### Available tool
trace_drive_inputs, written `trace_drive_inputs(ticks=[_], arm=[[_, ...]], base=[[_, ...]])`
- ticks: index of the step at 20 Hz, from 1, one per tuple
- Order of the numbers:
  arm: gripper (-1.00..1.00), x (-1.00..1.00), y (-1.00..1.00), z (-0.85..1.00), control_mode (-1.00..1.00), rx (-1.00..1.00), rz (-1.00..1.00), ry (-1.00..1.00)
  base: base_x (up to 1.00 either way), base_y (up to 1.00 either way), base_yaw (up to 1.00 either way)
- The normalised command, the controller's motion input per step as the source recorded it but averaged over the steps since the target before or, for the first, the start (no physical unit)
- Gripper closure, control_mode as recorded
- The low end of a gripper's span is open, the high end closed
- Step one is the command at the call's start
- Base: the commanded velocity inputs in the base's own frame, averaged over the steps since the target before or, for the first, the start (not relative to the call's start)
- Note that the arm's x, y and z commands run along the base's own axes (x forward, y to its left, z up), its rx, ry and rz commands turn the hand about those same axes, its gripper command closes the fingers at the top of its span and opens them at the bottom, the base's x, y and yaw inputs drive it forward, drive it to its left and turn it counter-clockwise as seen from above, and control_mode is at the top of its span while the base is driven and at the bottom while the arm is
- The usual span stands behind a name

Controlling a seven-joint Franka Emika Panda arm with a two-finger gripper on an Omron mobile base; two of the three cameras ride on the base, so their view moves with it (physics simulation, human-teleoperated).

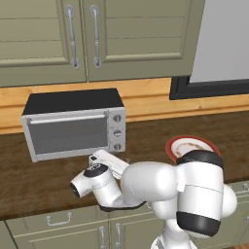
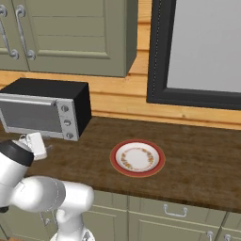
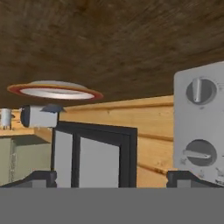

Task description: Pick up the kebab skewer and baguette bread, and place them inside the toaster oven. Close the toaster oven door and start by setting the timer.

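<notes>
The toaster oven [image 1: 73,126] [image 2: 42,110] stands on the dark wood counter against the wall. Its door [image 1: 68,132] [image 2: 28,116] is shut, and nothing shows through the grey glass. The kebab skewer and baguette bread are out of view. My gripper [image 1: 99,156] [image 2: 30,141] [image 3: 114,179] is open and empty, low in front of the oven's lower right corner, near the knob column [image 1: 117,132]. The hand view is rolled upside down, and two knobs [image 3: 200,90] [image 3: 200,153] show at its right, beside my right fingertip [image 3: 188,178].
A red-rimmed plate [image 1: 187,144] [image 2: 137,158] [image 3: 54,90] lies bare on the counter right of the oven. A dark-framed window [image 2: 197,52] is behind it, and green wall cabinets [image 1: 92,34] hang above the oven. Drawers [image 2: 174,212] sit under the counter edge.
</notes>
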Motion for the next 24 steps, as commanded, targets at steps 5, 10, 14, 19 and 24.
trace_drive_inputs(ticks=[5, 10, 14, 19, 24], arm=[[-1.00, 0.16, -0.28, 0.00, -1.00, 0.00, 0.31, 0.03], [-1.00, 0.19, -0.28, 0.01, -1.00, 0.00, 0.19, 0.13], [-1.00, 0.17, -0.09, 0.16, -1.00, 0.00, 0.07, 0.23], [-1.00, 0.21, 0.00, 0.05, -1.00, 0.00, 0.03, 0.18], [-1.00, 0.06, 0.00, -0.09, -1.00, 0.00, 0.06, 0.04]], base=[[0.00, 0.00, 0.00], [0.00, 0.00, 0.00], [0.00, 0.00, 0.00], [0.00, 0.00, 0.00], [0.00, 0.00, 0.00]])
